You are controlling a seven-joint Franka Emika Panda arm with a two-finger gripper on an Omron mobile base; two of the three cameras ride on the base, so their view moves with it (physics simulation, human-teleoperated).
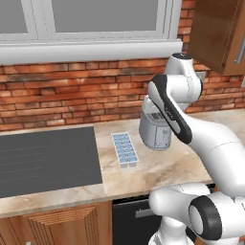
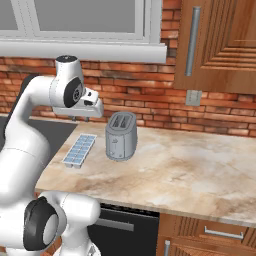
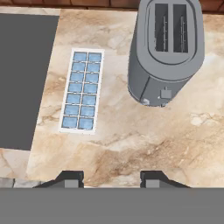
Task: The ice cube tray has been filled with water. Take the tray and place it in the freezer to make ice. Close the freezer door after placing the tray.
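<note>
Tray (image 1: 125, 149), white with 2 rows of blue water cells, lies flat on the marble counter (image 1: 167, 167) in the left base view, between the dark cooktop (image 1: 48, 160) and a grey toaster (image 1: 154, 129), apart from both.

In the right base view the gripper (image 2: 80, 119) hangs above the counter's front part, short of the tray's near end, touching nothing.

In the hand view the 2 fingertips (image 3: 72, 178) stand parted with bare counter between them, holding nothing; the tray sits up and left of them, the 2-slot toaster to its right.
</note>
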